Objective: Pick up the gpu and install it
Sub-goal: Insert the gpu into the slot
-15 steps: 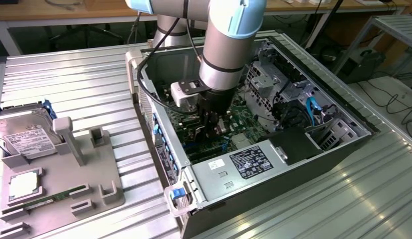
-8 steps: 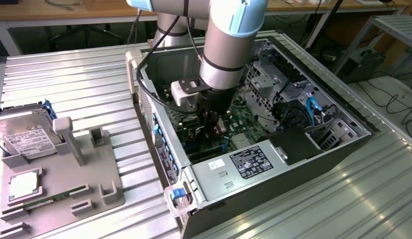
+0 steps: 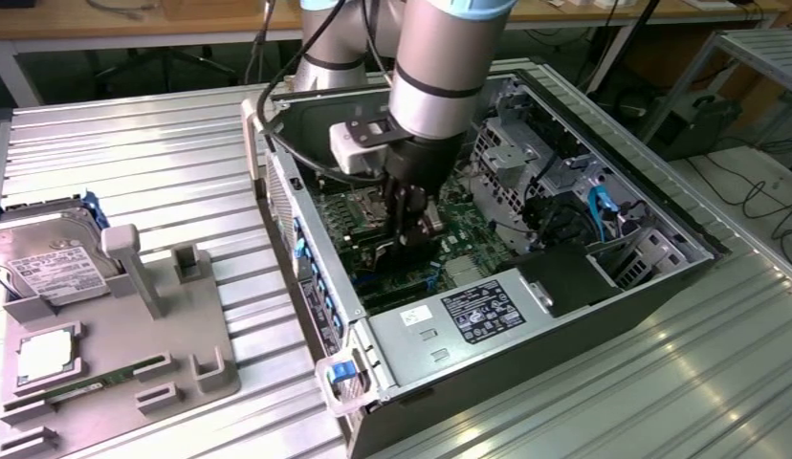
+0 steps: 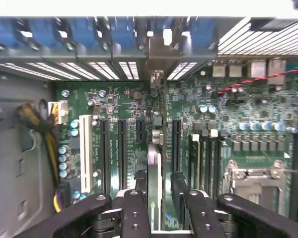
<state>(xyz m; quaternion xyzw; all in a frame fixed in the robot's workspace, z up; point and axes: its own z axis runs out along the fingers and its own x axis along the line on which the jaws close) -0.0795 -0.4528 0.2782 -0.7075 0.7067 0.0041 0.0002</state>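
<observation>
The work is standing at the install step: the gpu (image 4: 154, 168) is sitting edge-on, upright on the motherboard (image 4: 124, 99) inside the open computer case (image 3: 498, 382), lying in line with the expansion slots, with the white slot (image 4: 87, 148) off to one side. The tool (image 4: 156, 191) is hanging directly over the card's top edge, its fingers (image 4: 135, 198) straddling it and looking parted a little wider than the card, so I am judging the grip as let go rather than clamped. Whether the card is fully seated is not showing. Any further move is calling for a straight, careful path that is not knocking the card sideways. Counting: one gpu, one tool (image 3: 415, 225), one case, one CPU socket (image 4: 253, 178), and, on the desk (image 3: 141, 143), one grey fixture tray (image 3: 179, 335) carrying one hard drive (image 3: 52, 263), one CPU and one RAM stick (image 3: 97, 382).
</observation>
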